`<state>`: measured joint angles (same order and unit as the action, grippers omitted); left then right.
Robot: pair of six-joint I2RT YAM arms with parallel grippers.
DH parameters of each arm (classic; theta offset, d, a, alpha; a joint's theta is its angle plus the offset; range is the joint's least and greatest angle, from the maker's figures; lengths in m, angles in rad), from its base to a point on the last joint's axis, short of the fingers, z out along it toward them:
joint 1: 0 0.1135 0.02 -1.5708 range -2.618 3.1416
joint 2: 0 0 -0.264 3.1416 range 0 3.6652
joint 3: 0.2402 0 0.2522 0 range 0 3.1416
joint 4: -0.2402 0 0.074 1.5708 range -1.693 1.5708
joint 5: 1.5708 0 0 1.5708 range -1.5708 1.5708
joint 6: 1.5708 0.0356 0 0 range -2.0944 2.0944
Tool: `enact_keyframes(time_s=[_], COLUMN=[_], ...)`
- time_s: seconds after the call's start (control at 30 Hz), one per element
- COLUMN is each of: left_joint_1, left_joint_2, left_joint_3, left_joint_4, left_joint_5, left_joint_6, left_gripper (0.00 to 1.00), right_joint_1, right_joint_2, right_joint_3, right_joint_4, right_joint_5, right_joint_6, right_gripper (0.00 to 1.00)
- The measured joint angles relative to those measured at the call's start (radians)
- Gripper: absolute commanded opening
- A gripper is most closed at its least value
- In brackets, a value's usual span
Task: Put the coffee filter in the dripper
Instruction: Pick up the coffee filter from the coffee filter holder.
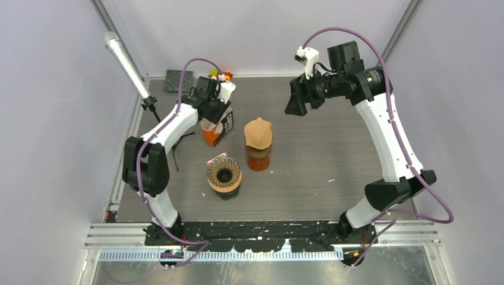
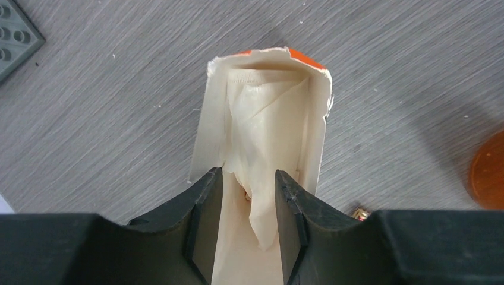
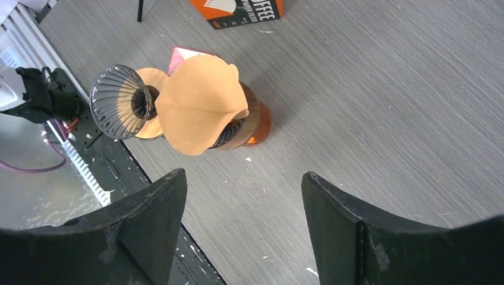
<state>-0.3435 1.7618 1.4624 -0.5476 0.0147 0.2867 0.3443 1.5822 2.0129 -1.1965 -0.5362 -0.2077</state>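
My left gripper [image 1: 209, 116] [image 2: 248, 175] is open, its fingers reaching into the open top of the orange filter box [image 1: 219, 132] [image 2: 202, 130]. A pale paper filter [image 2: 264, 130] stands in the box, and its loose corner hangs between the jaws, not pinched. A clear ribbed dripper [image 1: 224, 174] [image 3: 119, 101] sits on a dark base at the table's front left, with no filter in it. Beside it a brown filter [image 1: 258, 132] [image 3: 199, 104] lies over an amber dripper [image 1: 258, 160] [image 3: 257, 122]. My right gripper [image 1: 295, 102] [image 3: 243, 175] is open and empty, held high at the back right.
A silver microphone on a tripod [image 1: 122, 59] stands at the back left. A grey studded plate [image 1: 178, 81] [image 2: 15, 35] and small coloured toys [image 1: 220, 75] lie at the far edge. A pink card [image 3: 181, 54] lies under the drippers.
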Motion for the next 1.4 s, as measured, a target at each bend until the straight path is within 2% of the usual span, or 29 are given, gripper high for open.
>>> enact_keyframes(time_s=[0.27, 0.47, 0.7, 0.97, 1.1, 1.4], left_joint_1=[-0.016, -0.021, -0.021, -0.021, -0.021, -0.021], left_joint_2=[0.026, 0.037, 0.052, 0.052, 0.052, 0.029], left_joint_3=[-0.036, -0.038, -0.038, -0.038, -0.033, -0.006], left_joint_4=[0.039, 0.051, 0.062, 0.063, 0.058, 0.056], left_joint_5=[-0.064, -0.072, -0.072, -0.071, -0.068, -0.039], left_joint_6=[0.008, 0.008, 0.008, 0.008, 0.009, 0.013], left_gripper=[0.41, 0.38, 0.28, 0.07, 0.0, 0.0], right_joint_1=[-0.002, -0.002, -0.002, -0.002, -0.002, -0.002], right_joint_2=[0.0, 0.0, 0.0, 0.0, 0.001, 0.009], right_joint_3=[-0.016, -0.019, -0.033, -0.033, -0.033, -0.033], right_joint_4=[0.0, 0.001, 0.0, 0.0, 0.0, 0.0], right_joint_5=[-0.017, -0.025, -0.029, -0.031, -0.032, -0.035], right_joint_6=[-0.001, -0.005, -0.008, -0.015, -0.019, -0.024], right_gripper=[0.75, 0.75, 0.75, 0.75, 0.75, 0.75])
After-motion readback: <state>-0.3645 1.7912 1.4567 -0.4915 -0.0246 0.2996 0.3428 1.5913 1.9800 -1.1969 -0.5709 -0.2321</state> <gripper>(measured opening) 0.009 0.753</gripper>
